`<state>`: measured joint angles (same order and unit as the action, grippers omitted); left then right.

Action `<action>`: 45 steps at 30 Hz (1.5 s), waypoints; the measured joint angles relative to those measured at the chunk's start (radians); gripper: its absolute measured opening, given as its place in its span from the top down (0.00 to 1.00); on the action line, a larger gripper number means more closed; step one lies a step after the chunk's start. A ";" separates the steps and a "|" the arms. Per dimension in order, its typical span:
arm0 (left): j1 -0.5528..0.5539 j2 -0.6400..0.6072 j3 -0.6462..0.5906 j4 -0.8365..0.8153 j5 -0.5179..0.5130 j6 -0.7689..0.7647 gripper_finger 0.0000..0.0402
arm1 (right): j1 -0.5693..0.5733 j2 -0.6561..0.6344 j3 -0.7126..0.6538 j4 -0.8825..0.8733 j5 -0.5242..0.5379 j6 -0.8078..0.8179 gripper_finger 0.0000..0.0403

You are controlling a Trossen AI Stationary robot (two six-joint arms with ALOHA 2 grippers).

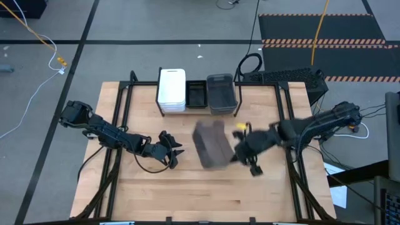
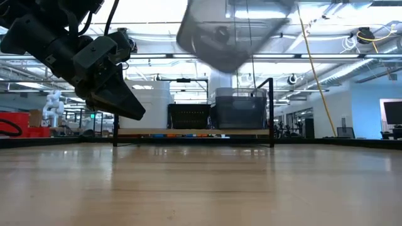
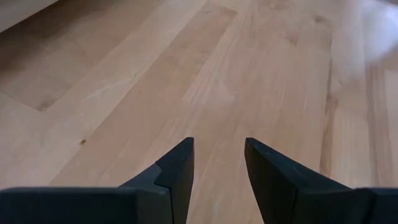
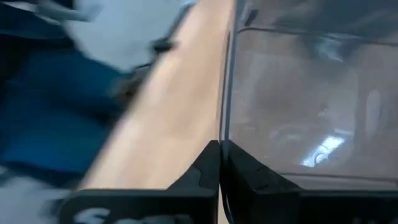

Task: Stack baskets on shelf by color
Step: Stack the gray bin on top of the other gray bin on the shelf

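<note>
On the shelf [image 1: 164, 109] at the table's far edge stand a stack of white baskets [image 1: 172, 90], a black mesh basket [image 1: 197, 95] and a translucent grey basket [image 1: 220, 92]; the low view shows the shelf [image 2: 195, 132] with the black basket [image 2: 188, 116] and the grey one [image 2: 242, 107]. Another translucent grey basket [image 1: 209, 144] hangs in the air over mid-table, high in the low view [image 2: 232, 28]. My right gripper [image 1: 236, 152] is shut on it. My left gripper [image 1: 170, 153] hovers open above the tabletop to the held basket's left, touching nothing [image 3: 219, 155]. My right gripper [image 4: 221, 144] pinches the grey basket's thin side wall at its rim [image 4: 225, 118], one finger inside and one outside. It comes slanting down from the table's right side. The basket is lifted clear of the table and tilted.
Black metal frame rails [image 1: 119, 119] [image 1: 289, 119] run along the table's left and right sides. A yellow piece [image 1: 239, 127] sits by the right arm. A keyboard [image 1: 284, 76] and cables lie beyond the far right corner.
</note>
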<state>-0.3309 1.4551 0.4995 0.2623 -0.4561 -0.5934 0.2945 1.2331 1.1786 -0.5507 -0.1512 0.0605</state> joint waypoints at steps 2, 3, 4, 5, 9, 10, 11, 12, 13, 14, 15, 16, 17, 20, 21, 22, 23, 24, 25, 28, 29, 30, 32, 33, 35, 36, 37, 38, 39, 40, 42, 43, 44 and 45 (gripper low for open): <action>0.000 0.000 0.000 0.000 0.000 0.001 0.64 | -0.062 0.000 0.090 -0.063 0.077 -0.124 1.00; 0.000 0.000 0.000 0.000 0.000 0.006 0.64 | -0.087 0.000 0.132 -0.087 0.132 -0.200 1.00; 0.000 0.000 0.000 0.000 0.000 0.008 0.64 | -0.115 0.000 0.172 -0.107 0.198 -0.289 1.00; -0.001 0.000 0.000 0.000 0.000 0.008 0.64 | -0.141 -0.001 0.206 -0.124 0.261 -0.367 1.00; -0.001 0.000 0.000 -0.001 0.000 0.016 0.64 | -0.293 0.003 0.266 -0.110 0.363 -0.574 1.00; -0.001 0.000 0.000 0.000 0.000 0.021 0.64 | -0.342 0.007 0.266 -0.099 0.358 -0.593 1.00; -0.001 0.000 0.000 0.000 0.000 0.026 0.64 | -0.389 0.017 0.266 -0.101 0.355 -0.609 1.00; -0.001 0.000 0.000 0.000 0.000 0.034 0.64 | -0.435 0.033 0.266 -0.112 0.355 -0.623 1.00; -0.001 0.000 0.000 0.001 0.000 0.034 0.64 | -0.480 0.049 0.266 -0.128 0.352 -0.636 1.00; -0.001 0.000 0.000 0.001 -0.001 0.034 0.64 | -0.520 0.067 0.266 -0.148 0.336 -0.651 1.00; -0.001 0.000 0.000 0.001 -0.003 0.034 0.64 | -0.553 0.086 0.265 -0.163 0.310 -0.665 1.00; -0.002 0.000 0.000 0.001 -0.004 0.033 0.64 | -0.582 0.106 0.264 -0.173 0.271 -0.674 1.00; -0.003 0.000 0.000 0.000 -0.005 0.033 0.64 | -0.608 0.126 0.262 -0.186 0.250 -0.681 1.00; -0.008 0.000 0.000 0.002 -0.007 0.038 0.64 | -0.656 0.162 0.262 -0.220 0.176 -0.705 1.00; -0.010 0.000 0.000 0.001 -0.006 0.038 0.64 | -0.666 0.176 0.262 -0.240 0.168 -0.721 1.00; -0.011 0.000 0.000 0.001 -0.007 0.039 0.64 | -0.674 0.189 0.262 -0.250 0.167 -0.737 1.00; -0.011 0.000 0.000 0.003 -0.007 0.039 0.64 | -0.683 0.203 0.263 -0.259 0.162 -0.743 1.00; -0.011 0.000 0.000 0.002 -0.007 0.039 0.64 | -0.692 0.215 0.263 -0.277 0.144 -0.743 1.00; -0.012 0.000 0.000 0.003 -0.007 0.039 0.64 | -0.702 0.222 0.262 -0.301 0.124 -0.744 1.00; -0.012 0.000 0.000 0.001 -0.007 0.039 0.64 | -0.725 0.236 0.263 -0.331 0.093 -0.746 1.00; -0.012 0.000 0.000 0.001 -0.008 0.039 0.64 | -0.729 0.239 0.264 -0.342 0.099 -0.741 1.00; -0.012 0.000 0.000 0.001 -0.008 0.039 0.64 | -0.734 0.242 0.264 -0.357 0.097 -0.736 1.00; -0.012 0.000 0.000 0.003 -0.008 0.042 0.64 | -0.743 0.243 0.264 -0.379 0.093 -0.717 1.00; -0.012 0.000 0.000 0.002 -0.008 0.042 0.64 | -0.745 0.243 0.264 -0.380 0.093 -0.708 1.00; -0.012 0.000 0.000 0.002 -0.008 0.043 0.64 | -0.753 0.241 0.264 -0.391 0.090 -0.681 1.00; -0.012 0.000 0.000 0.002 -0.008 0.042 0.64 | -0.756 0.241 0.264 -0.405 0.092 -0.667 1.00; -0.012 0.000 0.000 0.003 -0.008 0.042 0.64 | -0.760 0.241 0.264 -0.422 0.092 -0.655 1.00; -0.012 0.000 0.000 0.003 -0.008 0.042 0.64 | -0.763 0.241 0.264 -0.438 0.093 -0.644 1.00; -0.012 0.000 0.000 0.003 -0.008 0.042 0.64 | -0.765 0.241 0.264 -0.442 0.090 -0.633 1.00; -0.012 0.000 0.000 0.003 -0.008 0.042 0.64 | -0.767 0.241 0.264 -0.445 0.077 -0.622 1.00; -0.012 0.000 0.000 0.003 -0.008 0.041 0.64 | -0.768 0.241 0.264 -0.460 0.045 -0.596 1.00; -0.012 0.000 0.000 0.003 -0.008 0.041 0.64 | -0.770 0.241 0.264 -0.464 0.038 -0.586 1.00; -0.012 0.000 0.000 0.004 -0.008 0.041 0.64 | -0.771 0.241 0.264 -0.468 0.021 -0.577 1.00; -0.012 0.000 0.000 0.004 -0.008 0.041 0.64 | -0.771 0.240 0.264 -0.471 0.014 -0.567 1.00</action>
<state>-0.3428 1.4551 0.4995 0.2661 -0.4637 -0.5523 -0.4767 1.4731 1.4425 -1.0221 -0.1376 -0.5067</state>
